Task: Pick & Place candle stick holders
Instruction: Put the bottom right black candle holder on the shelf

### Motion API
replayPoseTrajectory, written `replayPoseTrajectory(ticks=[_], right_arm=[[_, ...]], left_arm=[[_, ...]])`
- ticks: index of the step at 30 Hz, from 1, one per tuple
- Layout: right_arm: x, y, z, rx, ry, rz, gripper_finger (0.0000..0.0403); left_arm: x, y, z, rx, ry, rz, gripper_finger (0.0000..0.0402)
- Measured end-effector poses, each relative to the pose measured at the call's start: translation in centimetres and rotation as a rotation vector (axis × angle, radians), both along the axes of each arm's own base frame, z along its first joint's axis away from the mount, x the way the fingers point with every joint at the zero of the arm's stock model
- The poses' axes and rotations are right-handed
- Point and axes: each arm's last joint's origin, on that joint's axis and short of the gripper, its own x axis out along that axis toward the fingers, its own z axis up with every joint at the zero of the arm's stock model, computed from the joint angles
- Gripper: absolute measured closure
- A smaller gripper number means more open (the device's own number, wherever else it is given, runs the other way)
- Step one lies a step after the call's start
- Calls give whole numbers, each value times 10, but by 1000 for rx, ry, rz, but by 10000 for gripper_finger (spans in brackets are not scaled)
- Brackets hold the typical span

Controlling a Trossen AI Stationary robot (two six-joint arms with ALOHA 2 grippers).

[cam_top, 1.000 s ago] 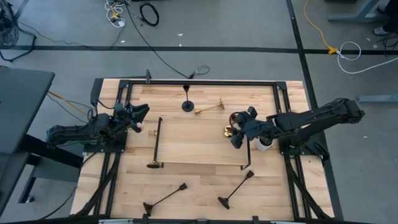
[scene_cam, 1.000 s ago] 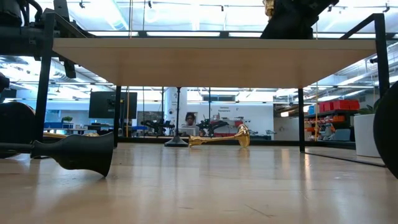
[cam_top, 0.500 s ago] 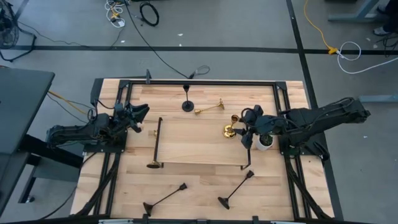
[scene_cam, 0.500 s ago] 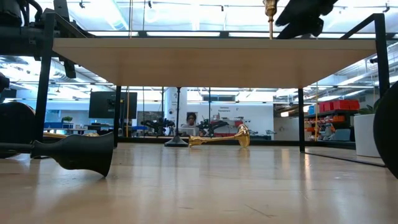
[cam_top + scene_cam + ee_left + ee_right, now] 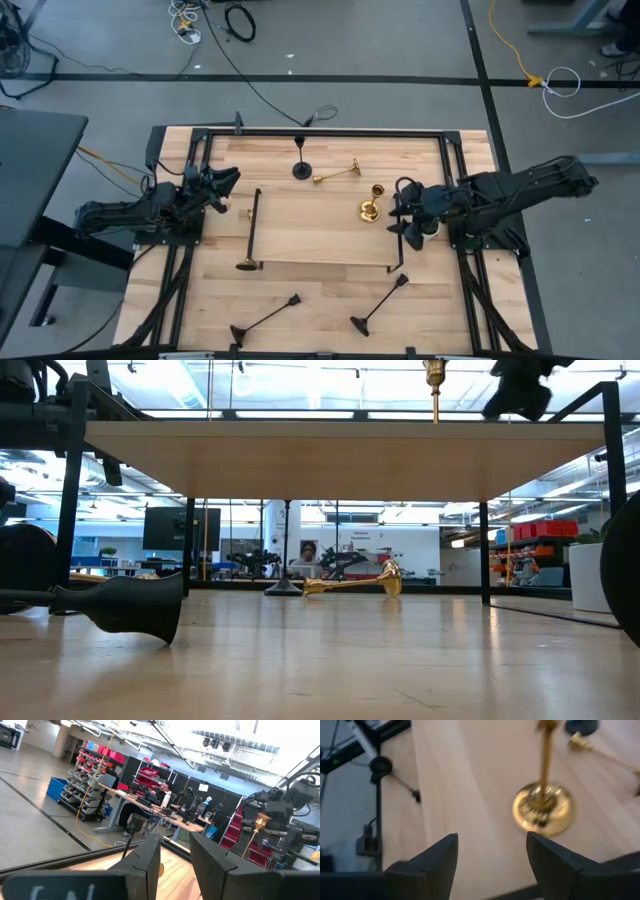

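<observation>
Gold candlestick on the raised board (image 5: 435, 390): low view's top edge cuts off its cup; the board's edge hides its base.
Same candlestick, right wrist view (image 5: 543, 805): blurred, stem cut off by the frame edge.
Right gripper (image 5: 520, 388): low view shows only a dark lump at one o'clock, fingers unreadable there.
Black candlestick lying near the lens (image 5: 120, 603): its stem runs out at nine o'clock, in front of the dark frame.
Left gripper (image 5: 175, 865): fingertips in full view.
Small white pot (image 5: 428, 229): mostly hidden under the right arm.
Person at the far desk (image 5: 307, 553): too small to make out.
</observation>
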Motion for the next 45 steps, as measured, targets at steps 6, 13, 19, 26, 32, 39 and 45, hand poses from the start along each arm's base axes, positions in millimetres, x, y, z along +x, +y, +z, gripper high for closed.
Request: replayPoseTrajectory(ticks=[6, 13, 19, 26, 32, 39, 45], right_arm=[[-5, 15, -2, 119, 48, 29, 173], [-14, 41, -2, 229, 69, 41, 174], [-14, 70, 0, 272, 4, 89, 174], [-10, 110, -12, 307, 2, 113, 174], [0, 148, -29, 370, 0, 144, 174], [8, 183, -57, 427, 45, 115, 174], [11, 194, -83, 465, 145, -13, 174]], left_arm=[[0, 0, 0, 0, 0, 0, 293], [0, 0, 0, 0, 0, -1, 293], [0, 0, 0, 0, 0, -2, 293], [0, -1, 0, 6, 0, -25, 293], [1, -1, 0, -50, -40, -61, 293], [1, -1, 0, -95, -68, -78, 293], [2, -3, 1, -77, -63, -155, 293]])
